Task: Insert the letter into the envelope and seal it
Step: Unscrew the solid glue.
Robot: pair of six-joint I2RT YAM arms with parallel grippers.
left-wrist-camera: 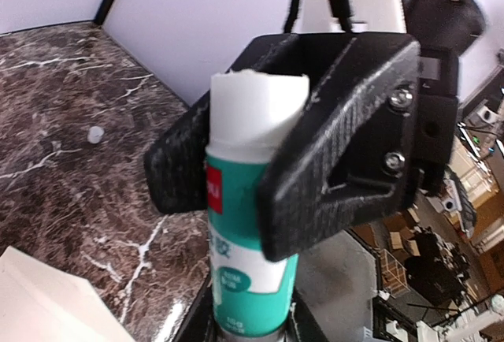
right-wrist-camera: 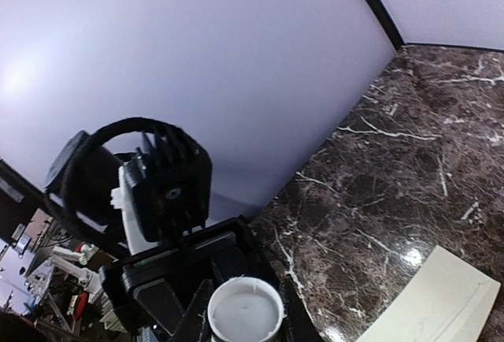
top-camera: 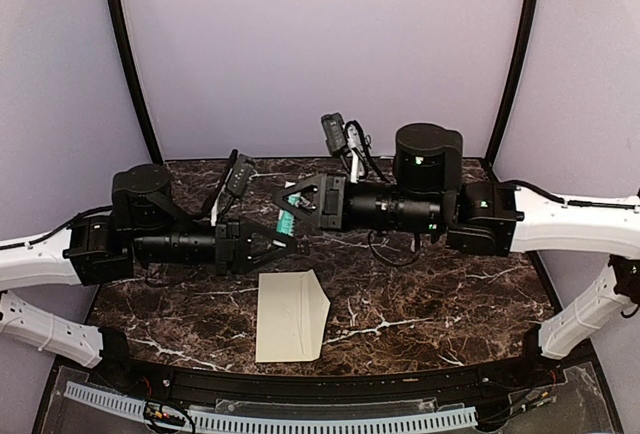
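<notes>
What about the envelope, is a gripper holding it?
No; the envelope lies flat on the table; left gripper and right gripper clasp a glue stick.

Top view first: a pale lavender wall [top-camera: 320,44] fills the upper half of the frame, with a black strut [top-camera: 125,54] rising at the left and another [top-camera: 515,54] at the right. Below sits the table [top-camera: 450,294], dark brown marble shot through with white veins. A pale slotted strip [top-camera: 300,420] runs along the bottom edge. In the right wrist view, a soft bright glow [right-wrist-camera: 24,74] sits on the wall at upper left, and there's a spot of glare [right-wrist-camera: 409,257] on the marble lower right. In the lower right corner of the left wrist view, a cluttered room [left-wrist-camera: 441,255] shows beyond, too blurred to read.
</notes>
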